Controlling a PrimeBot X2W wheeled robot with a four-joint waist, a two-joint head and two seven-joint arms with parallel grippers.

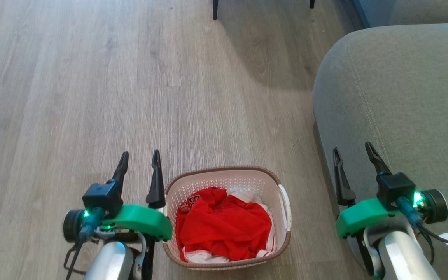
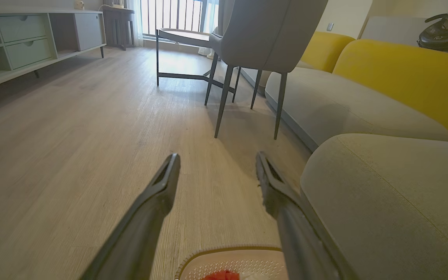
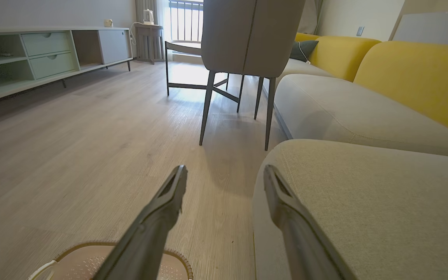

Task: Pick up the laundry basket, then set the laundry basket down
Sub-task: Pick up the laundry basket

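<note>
Floor [image 1: 91,77]: pale wood under laundry basket [image 1: 228,181]
Sofa [image 1: 403,97]: grey, right of basket
Left gripper [image 1: 140,153]: wide
Right gripper [image 1: 352,147]: wide

The left gripper [image 1: 140,154] and right gripper [image 1: 352,147] share long dark fingers [image 1: 156,182], green mounts [image 1: 142,219], black camera blocks [image 1: 101,197], green lights [image 1: 417,197], blue cables [image 1: 88,229], silver forearms [image 1: 109,260]

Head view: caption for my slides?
Left hand and right hand, open, flank the laundry basket of red clothes beside a sofa.

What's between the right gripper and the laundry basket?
Head view: only a bare strip of wood floor separates the laundry basket from the right gripper, which is open at the edge of the grey sofa.
</note>
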